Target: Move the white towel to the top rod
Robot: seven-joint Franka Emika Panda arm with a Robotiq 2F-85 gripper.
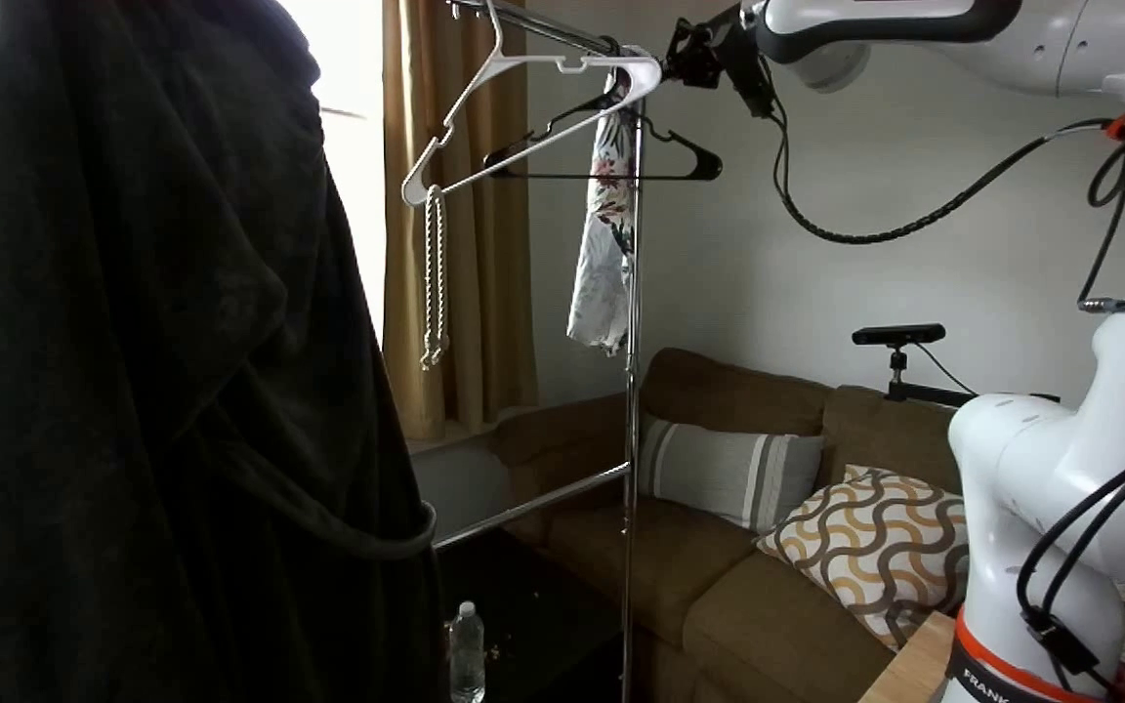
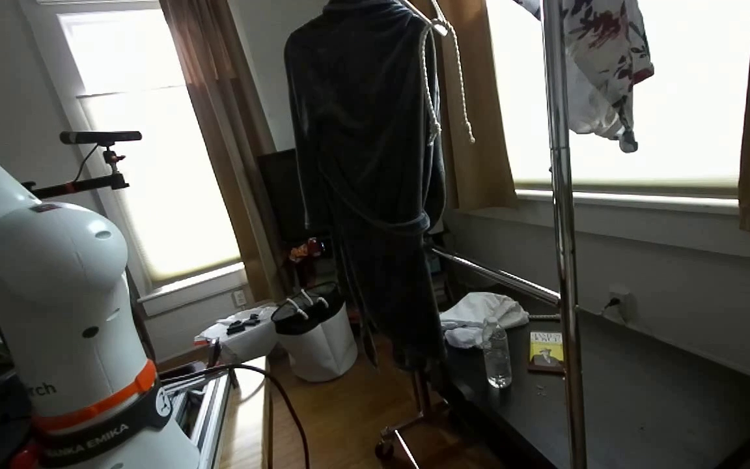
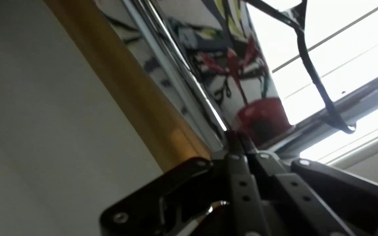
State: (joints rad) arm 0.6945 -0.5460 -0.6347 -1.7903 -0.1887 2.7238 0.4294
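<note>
A white towel with a floral print (image 1: pixel 609 186) hangs from the top rod (image 1: pixel 558 31) at its near end, beside the upright post. Its lower part also shows in an exterior view (image 2: pixel 606 71). In the wrist view the towel (image 3: pixel 205 36) and the top rod (image 3: pixel 310 131) lie just beyond the fingers. My gripper (image 1: pixel 687 57) is at the rod's end, close to the towel's top. In the wrist view the gripper's fingertips (image 3: pixel 240 139) are together, in front of the towel's red patch. Contact with the towel cannot be told.
A white hanger (image 1: pixel 533 59) and a black hanger (image 1: pixel 611 176) hang close to the towel. A dark robe (image 1: pixel 182 342) hangs farther along the rack. The chrome post (image 1: pixel 633 391) stands beside the towel. A crumpled white cloth (image 2: pixel 489 309) lies on the black table (image 2: pixel 642 391).
</note>
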